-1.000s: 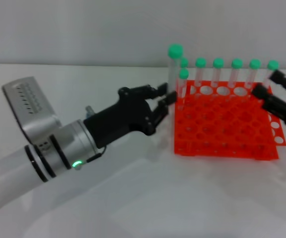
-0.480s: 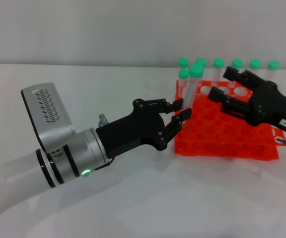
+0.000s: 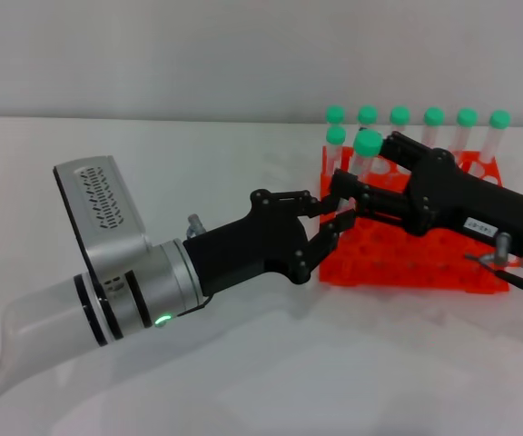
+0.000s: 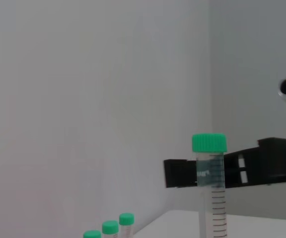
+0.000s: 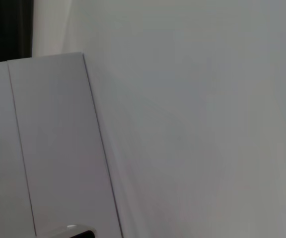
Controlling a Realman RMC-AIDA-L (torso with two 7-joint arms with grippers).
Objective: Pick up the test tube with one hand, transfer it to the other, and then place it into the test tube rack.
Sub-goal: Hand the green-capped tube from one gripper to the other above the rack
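My left gripper [image 3: 330,213] is shut on the lower part of the test tube [image 3: 360,171], a clear tube with a green cap, and holds it upright over the left part of the orange-red rack [image 3: 407,250]. My right gripper [image 3: 362,163] reaches in from the right, open, with its fingers on either side of the tube's upper part below the cap. In the left wrist view the tube [image 4: 211,191] stands in front of one black finger [image 4: 180,173] of the right gripper. The right wrist view shows only a pale wall and panel.
Several other green-capped tubes [image 3: 433,116] stand in the rack's back row, and one [image 3: 335,135] stands just in front of that row's left end. Three of their caps [image 4: 110,227] show in the left wrist view. The white table [image 3: 243,381] spreads in front of the rack.
My right gripper has moved left from beside the rack and now straddles the tube. My left gripper has moved right and nearer with the tube, which now sits lower.
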